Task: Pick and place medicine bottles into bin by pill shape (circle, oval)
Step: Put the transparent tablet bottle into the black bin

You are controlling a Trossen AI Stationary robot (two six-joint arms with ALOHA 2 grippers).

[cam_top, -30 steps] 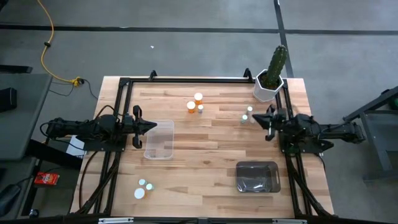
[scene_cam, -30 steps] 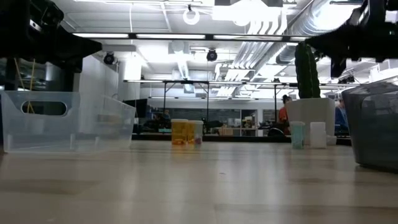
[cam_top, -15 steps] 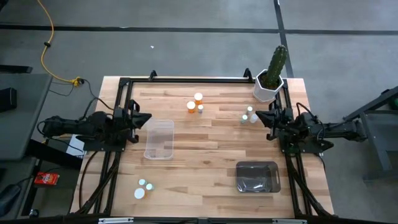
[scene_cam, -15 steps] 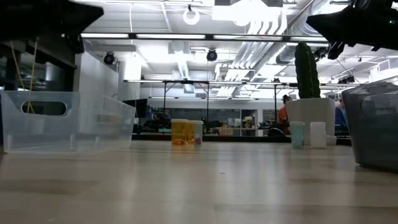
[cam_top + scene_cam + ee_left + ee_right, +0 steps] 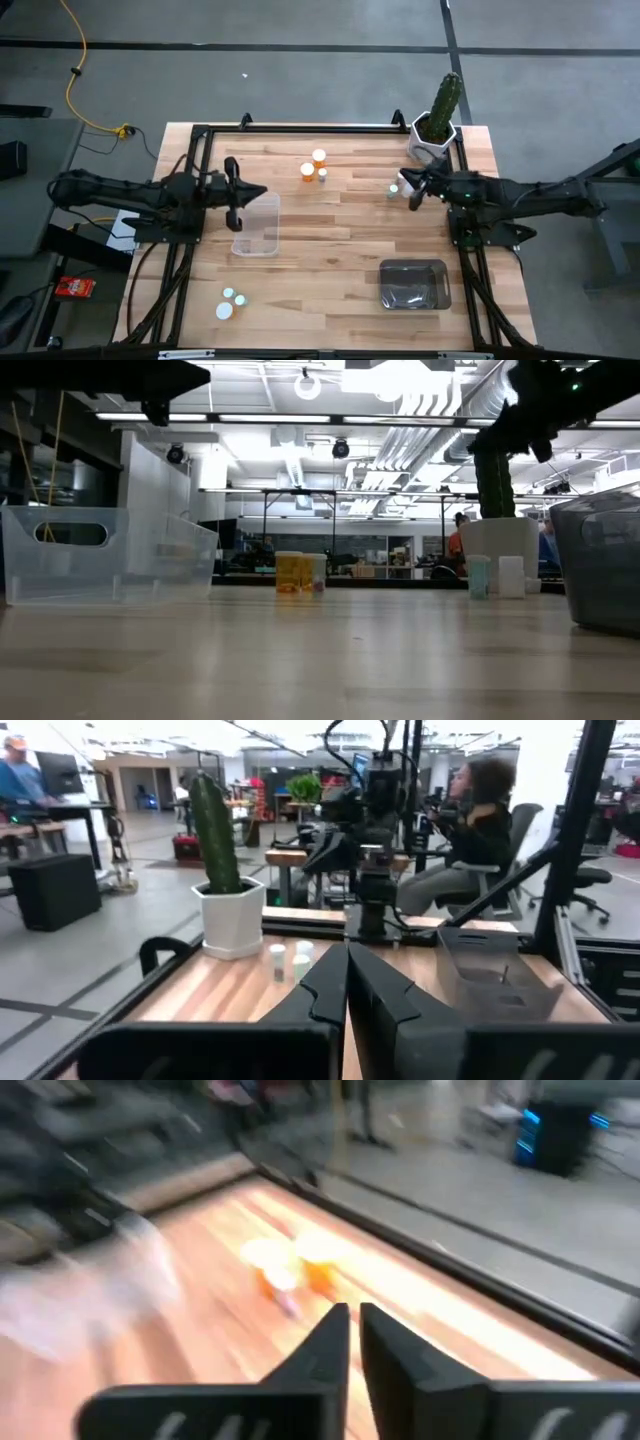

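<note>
We are seeing the left gripper [image 5: 262, 192], fingers together, hovering over the clear plastic bin [image 5: 256, 225]; right gripper [image 5: 409, 189], fingers nearly together, hovering beside three pale capped medicine bottles [image 5: 401, 184].

Orange bottles [image 5: 295, 1270] motion-blurred

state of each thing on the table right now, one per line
clear plastic bin: upright, nothing visible inside
dark grey bin: upright, nothing visible inside
orange pill bottles: standing, capped
pale pill bottles by the cactus pot: standing
white-capped bottles near the front edge: standing
left gripper: shut, empty
right gripper: slightly open, empty
</note>
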